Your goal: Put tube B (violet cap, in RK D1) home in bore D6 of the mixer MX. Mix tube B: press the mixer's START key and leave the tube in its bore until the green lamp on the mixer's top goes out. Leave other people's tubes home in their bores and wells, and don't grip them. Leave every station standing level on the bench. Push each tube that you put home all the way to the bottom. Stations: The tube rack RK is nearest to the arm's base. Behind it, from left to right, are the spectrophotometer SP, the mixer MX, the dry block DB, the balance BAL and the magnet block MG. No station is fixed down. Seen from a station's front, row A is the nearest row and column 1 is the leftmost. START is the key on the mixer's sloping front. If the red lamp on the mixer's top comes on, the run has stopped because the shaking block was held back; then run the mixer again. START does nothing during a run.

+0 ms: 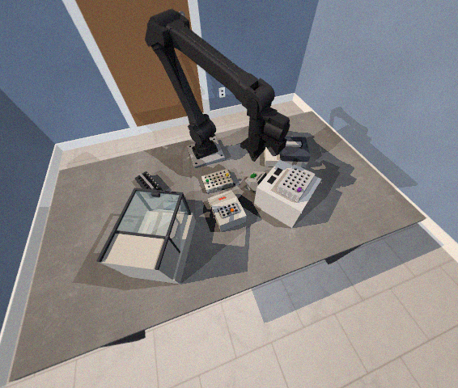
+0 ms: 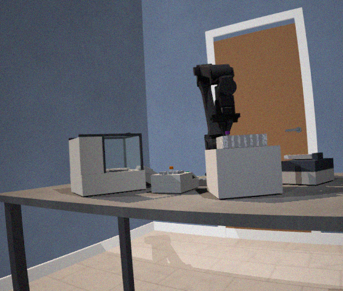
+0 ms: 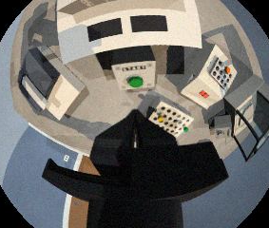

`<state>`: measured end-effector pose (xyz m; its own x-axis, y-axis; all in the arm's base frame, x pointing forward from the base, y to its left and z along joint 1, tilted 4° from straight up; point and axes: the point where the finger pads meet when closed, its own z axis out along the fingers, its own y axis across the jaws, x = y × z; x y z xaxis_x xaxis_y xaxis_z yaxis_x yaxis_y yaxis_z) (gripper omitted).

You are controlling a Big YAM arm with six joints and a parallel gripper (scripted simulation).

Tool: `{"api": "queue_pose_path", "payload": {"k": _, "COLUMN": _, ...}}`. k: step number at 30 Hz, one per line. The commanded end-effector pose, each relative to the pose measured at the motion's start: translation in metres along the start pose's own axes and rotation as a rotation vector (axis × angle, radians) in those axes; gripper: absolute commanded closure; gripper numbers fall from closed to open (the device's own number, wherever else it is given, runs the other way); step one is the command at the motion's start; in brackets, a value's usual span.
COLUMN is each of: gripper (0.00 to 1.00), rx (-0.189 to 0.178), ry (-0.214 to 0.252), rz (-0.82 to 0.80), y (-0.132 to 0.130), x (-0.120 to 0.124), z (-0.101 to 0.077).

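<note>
From here I see the black arm (image 2: 217, 94) lowered behind the tall grey mixer box (image 2: 243, 172), near the counter's (image 2: 165, 203) far edge; a violet cap (image 2: 227, 133) shows above its perforated block.
</note>
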<state>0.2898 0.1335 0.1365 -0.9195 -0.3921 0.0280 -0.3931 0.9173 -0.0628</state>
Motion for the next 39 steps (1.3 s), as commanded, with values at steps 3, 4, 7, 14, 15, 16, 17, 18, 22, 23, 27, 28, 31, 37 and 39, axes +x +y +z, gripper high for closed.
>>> {"api": "queue_pose_path", "payload": {"k": 3, "gripper": 1.0, "rx": -0.004, "ry": -0.059, "rz": 0.016, "y": -0.003, "x": -0.028, "z": -0.017}}
{"api": "queue_pose_path", "payload": {"k": 4, "gripper": 1.0, "rx": -0.004, "ry": -0.059, "rz": 0.016, "y": -0.003, "x": -0.028, "z": -0.017}}
{"api": "queue_pose_path", "payload": {"k": 7, "gripper": 1.0, "rx": -0.004, "ry": -0.058, "rz": 0.013, "y": -0.003, "x": -0.029, "z": -0.017}}
{"api": "queue_pose_path", "payload": {"k": 14, "gripper": 1.0, "rx": -0.004, "ry": -0.059, "rz": 0.009, "y": -0.003, "x": -0.031, "z": -0.016}}
{"api": "queue_pose_path", "payload": {"k": 15, "gripper": 1.0, "rx": -0.004, "ry": -0.058, "rz": 0.009, "y": -0.003, "x": -0.031, "z": -0.016}}
{"api": "queue_pose_path", "payload": {"k": 16, "gripper": 1.0, "rx": -0.004, "ry": -0.057, "rz": 0.009, "y": -0.003, "x": -0.03, "z": -0.016}}
{"api": "queue_pose_path", "payload": {"k": 17, "gripper": 1.0, "rx": -0.003, "ry": -0.057, "rz": 0.009, "y": -0.003, "x": -0.031, "z": -0.016}}
{"api": "queue_pose_path", "payload": {"k": 18, "gripper": 1.0, "rx": -0.003, "ry": -0.057, "rz": 0.009, "y": -0.003, "x": -0.031, "z": -0.016}}
{"api": "queue_pose_path", "payload": {"k": 22, "gripper": 1.0, "rx": -0.003, "ry": -0.057, "rz": 0.006, "y": -0.003, "x": -0.031, "z": -0.016}}
{"api": "queue_pose_path", "payload": {"k": 23, "gripper": 1.0, "rx": -0.003, "ry": -0.057, "rz": 0.006, "y": -0.003, "x": -0.031, "z": -0.016}}
{"api": "queue_pose_path", "payload": {"k": 27, "gripper": 1.0, "rx": -0.003, "ry": -0.055, "rz": 0.007, "y": -0.003, "x": -0.032, "z": -0.017}}
{"api": "queue_pose_path", "payload": {"k": 28, "gripper": 1.0, "rx": -0.003, "ry": -0.055, "rz": 0.008, "y": -0.003, "x": -0.032, "z": -0.017}}
{"api": "queue_pose_path", "payload": {"k": 31, "gripper": 1.0, "rx": -0.003, "ry": -0.063, "rz": -0.004, "y": -0.004, "x": -0.011, "z": -0.004}}
{"api": "queue_pose_path", "payload": {"k": 37, "gripper": 1.0, "rx": -0.013, "ry": -0.226, "rz": -0.037, "y": -0.005, "x": -0.003, "z": -0.003}}
{"api": "queue_pose_path", "payload": {"k": 39, "gripper": 1.0, "rx": -0.014, "ry": -0.259, "rz": -0.044, "y": -0.006, "x": -0.001, "z": -0.003}}
